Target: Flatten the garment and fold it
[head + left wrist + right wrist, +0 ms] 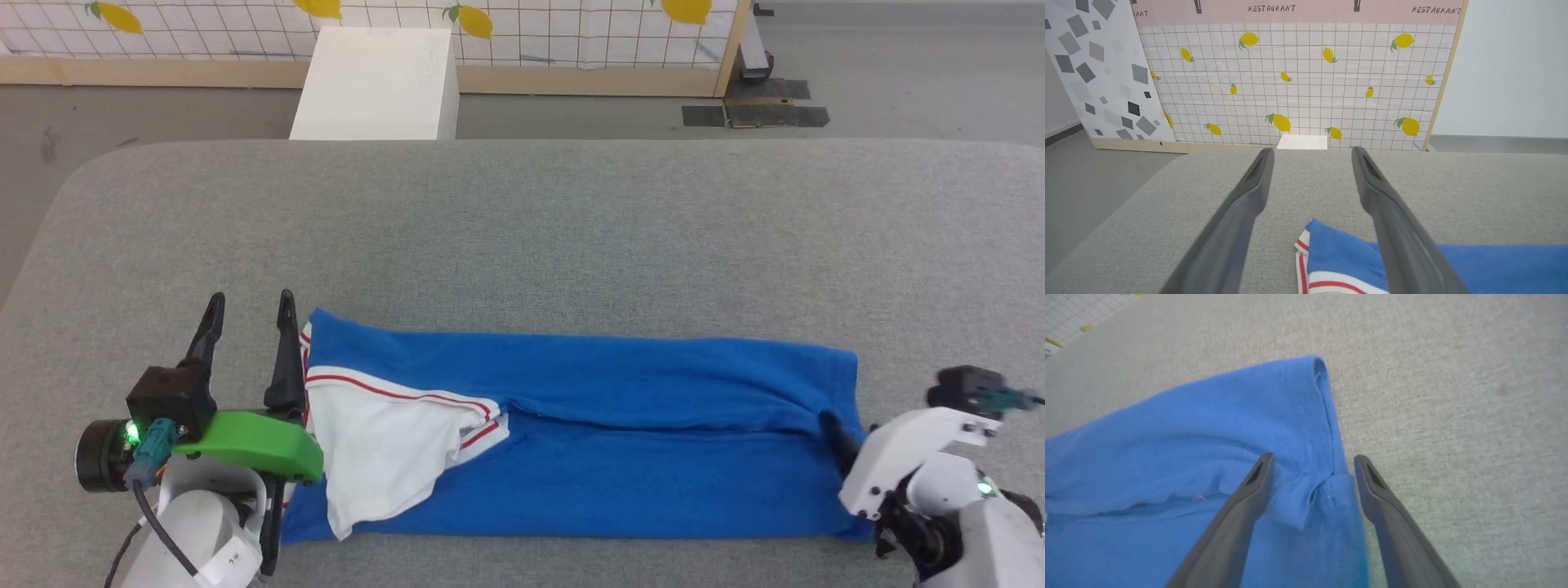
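Well, both sets of jaws stand spread, holding nothing: the left gripper (251,304) just beside the striped white end of the garment (653,441), the right gripper (1313,461) straddling its blue hemmed corner opposite. It lies as a long band near the grey tabletop's (531,229) front edge, likely awaiting a crosswise fold.

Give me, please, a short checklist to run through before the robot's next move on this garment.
1. Left gripper open, holding nothing: ok.
2. Right gripper open over the garment at its right hem: ok.
3. Garment wholly on the table: ok.
4. Garment flat: not ok; white panel rumpled near its left end, ridge along the middle.
5. Left gripper clear of the cloth: ok.
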